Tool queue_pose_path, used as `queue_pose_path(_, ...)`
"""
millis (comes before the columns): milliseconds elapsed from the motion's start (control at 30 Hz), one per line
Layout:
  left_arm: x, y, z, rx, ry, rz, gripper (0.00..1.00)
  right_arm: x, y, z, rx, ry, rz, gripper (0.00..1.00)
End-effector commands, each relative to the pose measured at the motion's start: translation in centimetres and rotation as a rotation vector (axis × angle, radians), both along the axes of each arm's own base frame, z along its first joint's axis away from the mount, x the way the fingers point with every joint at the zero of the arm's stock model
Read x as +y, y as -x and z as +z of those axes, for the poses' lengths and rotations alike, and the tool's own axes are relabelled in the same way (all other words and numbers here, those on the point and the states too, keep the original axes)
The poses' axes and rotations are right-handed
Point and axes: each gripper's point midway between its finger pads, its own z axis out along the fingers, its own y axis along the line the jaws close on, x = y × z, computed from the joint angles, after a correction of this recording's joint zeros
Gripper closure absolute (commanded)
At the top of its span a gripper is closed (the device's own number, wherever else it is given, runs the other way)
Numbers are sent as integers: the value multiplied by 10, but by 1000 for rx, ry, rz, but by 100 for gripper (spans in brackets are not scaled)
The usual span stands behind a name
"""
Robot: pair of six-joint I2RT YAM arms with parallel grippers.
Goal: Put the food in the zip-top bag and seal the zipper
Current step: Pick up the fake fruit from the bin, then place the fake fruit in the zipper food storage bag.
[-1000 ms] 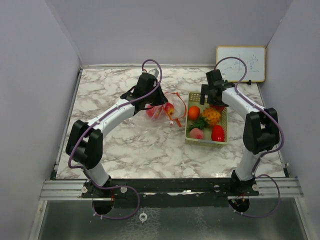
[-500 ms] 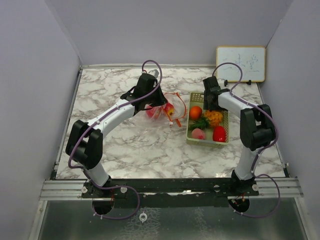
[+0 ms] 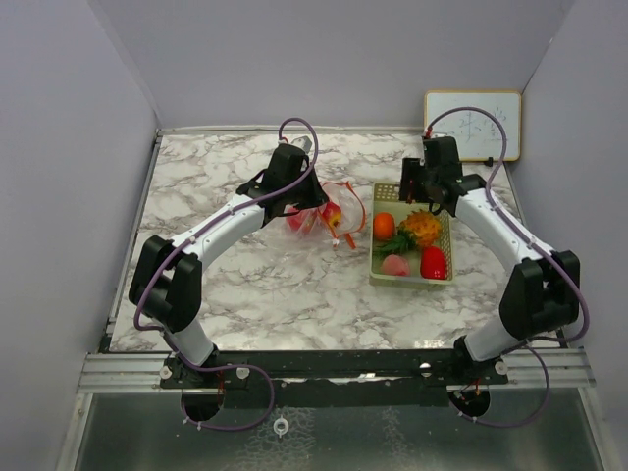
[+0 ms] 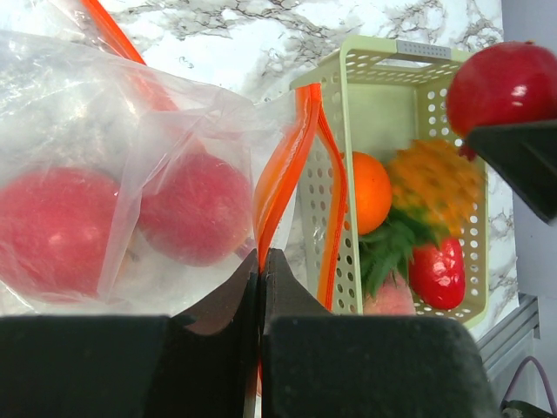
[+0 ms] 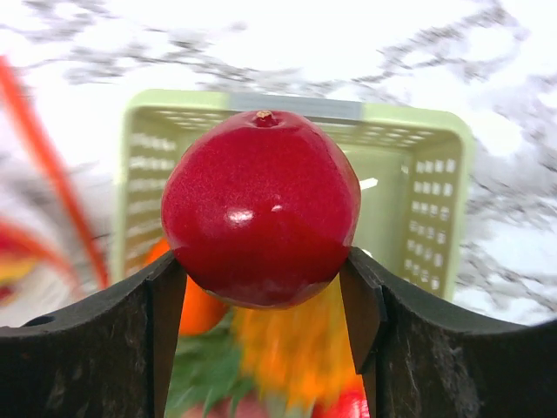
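My right gripper (image 5: 264, 287) is shut on a glossy red apple (image 5: 261, 209) and holds it above the pale green mesh basket (image 3: 440, 267); the apple also shows in the left wrist view (image 4: 509, 87). In the basket lie an orange (image 3: 384, 225), a yellow pineapple (image 3: 423, 227), a pink peach (image 3: 396, 265) and a red pepper (image 3: 433, 262). My left gripper (image 4: 261, 261) is shut on the orange zipper edge of the clear zip-top bag (image 4: 130, 131), holding it up left of the basket. Two red fruits (image 4: 196, 209) lie inside the bag.
A small whiteboard (image 3: 473, 125) leans on the back wall at the right. The marble table (image 3: 245, 285) is walled at the left, back and right. The bag (image 3: 319, 216) and basket sit close together mid-table.
My right gripper has risen out of the basket with the red apple in it and the arm has swung out to the right. The basket shifted slightly. The left arm and bag have not moved.
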Motion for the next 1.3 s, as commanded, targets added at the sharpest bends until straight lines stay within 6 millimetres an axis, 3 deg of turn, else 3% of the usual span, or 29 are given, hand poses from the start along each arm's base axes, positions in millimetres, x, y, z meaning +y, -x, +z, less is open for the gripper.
queue_pose_path(0, -1, 1, 10, -12, 19, -14, 100, 47, 20, 29, -31, -202, 222, 40)
queue_pose_path(133, -1, 1, 9, -7, 21, -12, 100, 71, 32, 48, -61, -296, 360, 41)
queue_pose_path(300, -3, 1, 10, -6, 33, -16, 100, 136, 63, 74, -69, -529, 685, 41)
queue_pose_path(400, -5, 1, 11, -6, 40, -21, 100, 165, 72, 78, -62, -590, 781, 41)
queue_pose_path(467, -6, 1, 14, -9, 44, -24, 100, 172, 67, 74, -57, -613, 768, 40)
queue_pose_path(633, -7, 1, 19, -20, 48, -32, 100, 178, 53, 48, -8, -609, 716, 40)
queue_pose_path(767, -8, 0, 24, -27, 55, -34, 100, 184, 55, 21, 67, -540, 690, 37)
queue_pose_path(867, -8, -1, 26, -31, 60, -33, 100, 184, 59, 13, 89, -532, 673, 31)
queue_pose_path(933, -9, -1, 25, -29, 62, -32, 100, 185, 61, 13, 92, -533, 692, 24)
queue_pose_path(1000, -9, -1, 23, -24, 65, -32, 100, 183, 61, 15, 94, -519, 693, 2)
queue_pose_path(1133, -11, -3, 23, -25, 67, -34, 100, 163, 51, 25, 56, -416, 606, 0)
queue_pose_path(1267, -11, -3, 23, -27, 65, -36, 100, 123, 35, 34, -22, -265, 413, 0)
